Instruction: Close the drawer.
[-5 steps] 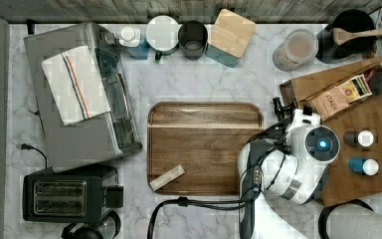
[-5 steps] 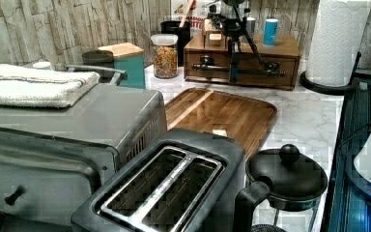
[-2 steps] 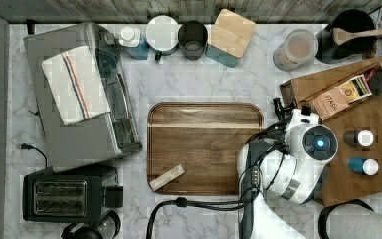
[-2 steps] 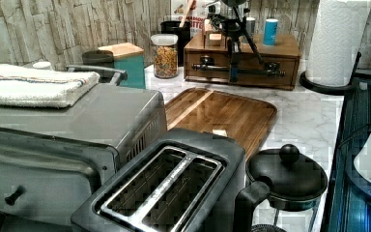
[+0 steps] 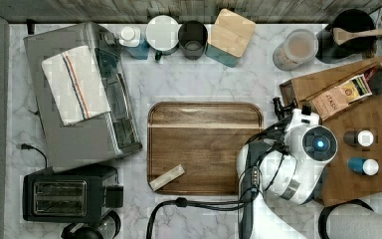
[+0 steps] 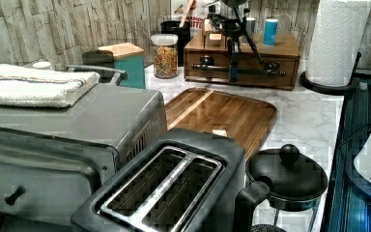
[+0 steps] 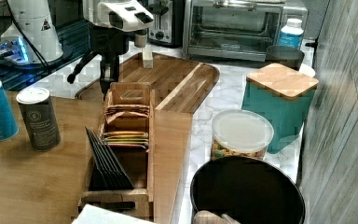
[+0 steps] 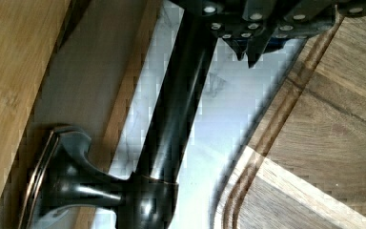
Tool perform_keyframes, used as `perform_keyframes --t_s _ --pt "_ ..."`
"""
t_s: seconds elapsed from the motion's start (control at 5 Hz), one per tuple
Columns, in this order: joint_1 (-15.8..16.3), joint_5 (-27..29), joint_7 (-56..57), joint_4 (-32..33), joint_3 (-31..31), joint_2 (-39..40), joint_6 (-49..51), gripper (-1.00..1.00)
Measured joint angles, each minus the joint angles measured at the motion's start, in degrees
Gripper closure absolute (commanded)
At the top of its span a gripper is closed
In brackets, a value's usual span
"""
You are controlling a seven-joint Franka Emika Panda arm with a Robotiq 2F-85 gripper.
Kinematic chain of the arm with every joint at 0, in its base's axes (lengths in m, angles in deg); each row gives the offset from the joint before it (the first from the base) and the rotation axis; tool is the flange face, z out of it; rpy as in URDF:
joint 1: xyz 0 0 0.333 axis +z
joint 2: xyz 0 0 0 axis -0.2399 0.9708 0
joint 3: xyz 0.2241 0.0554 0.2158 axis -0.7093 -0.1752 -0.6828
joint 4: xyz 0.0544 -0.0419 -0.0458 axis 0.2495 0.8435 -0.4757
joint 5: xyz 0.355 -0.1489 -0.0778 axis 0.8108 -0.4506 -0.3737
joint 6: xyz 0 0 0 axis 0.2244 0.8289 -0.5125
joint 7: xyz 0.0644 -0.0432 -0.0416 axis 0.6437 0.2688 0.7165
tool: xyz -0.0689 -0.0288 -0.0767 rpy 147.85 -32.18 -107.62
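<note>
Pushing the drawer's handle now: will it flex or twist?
The bar handle looks like rigid metal, so probably no flex. The gripper sits near its middle, so the drawer should slide straight.

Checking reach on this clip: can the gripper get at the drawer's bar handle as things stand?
Probably yes. The gripper is already at the drawer front, right beside the black bar handle, and nothing sits between them; the serving tray lies lower on the counter.

The tabletop (image 5: 199, 84) is being viewed from straight overhead, and low from opposite ends; the tray (image 6: 224, 112) is being shared. The handle (image 8: 181, 100) is being viewed close up.
</note>
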Motion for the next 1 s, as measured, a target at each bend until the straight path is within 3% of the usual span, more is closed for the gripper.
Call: perform_keyframes --t_s 1.0 --pt "1.6 0.0 0.0 0.1 1.3 0.0 -0.2 1.00"
